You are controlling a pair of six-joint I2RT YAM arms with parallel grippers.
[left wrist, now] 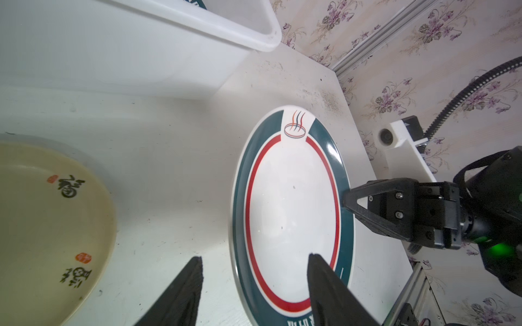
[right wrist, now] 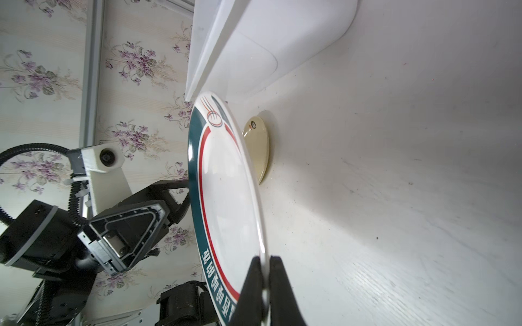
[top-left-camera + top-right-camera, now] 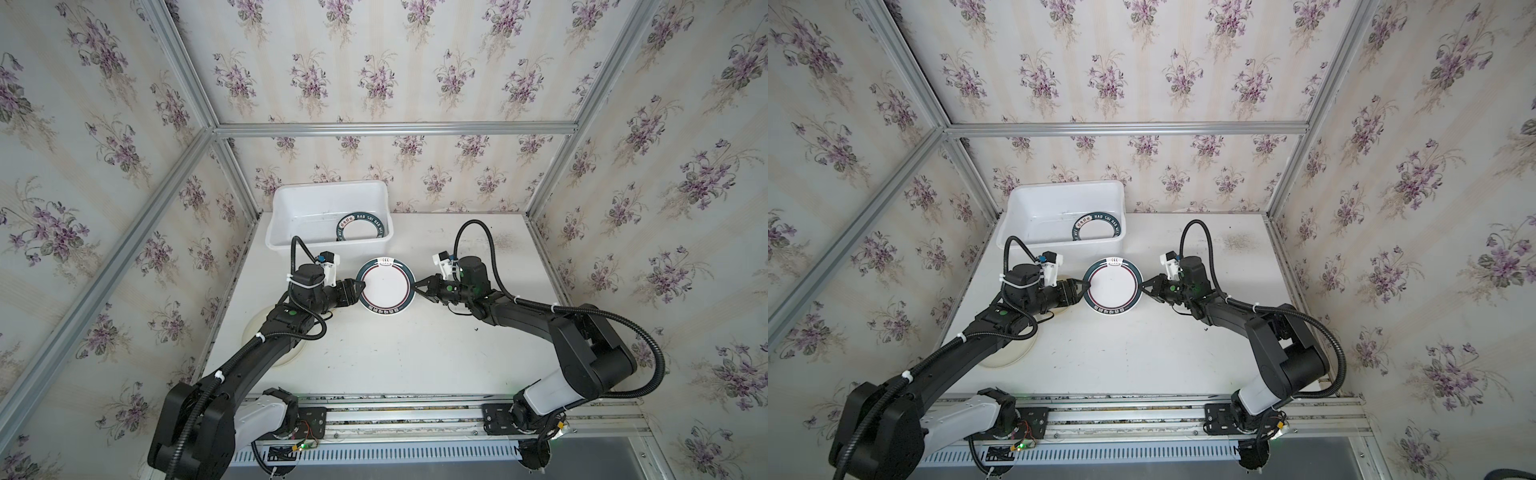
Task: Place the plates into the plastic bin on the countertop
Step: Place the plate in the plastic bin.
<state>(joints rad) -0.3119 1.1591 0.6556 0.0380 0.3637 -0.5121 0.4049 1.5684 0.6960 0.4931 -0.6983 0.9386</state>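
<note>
Right arm (image 3: 523, 309) outstretched — plate (image 3: 386, 286) edge-clamped

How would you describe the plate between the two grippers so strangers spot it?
Find the white rectangular plastic bin at the back of the white countertop. Just before it, the right gripper pinches a round white plate. Unlike the green-banded plate in the bin and the cream plate lying flat, it is held aloft, a red ring inside its dark-green rim.

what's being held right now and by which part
The green-rimmed plate, pinched at its rim by the right gripper. The fingers of the left gripper straddle the opposite rim, apart and not clamped on it.
</note>
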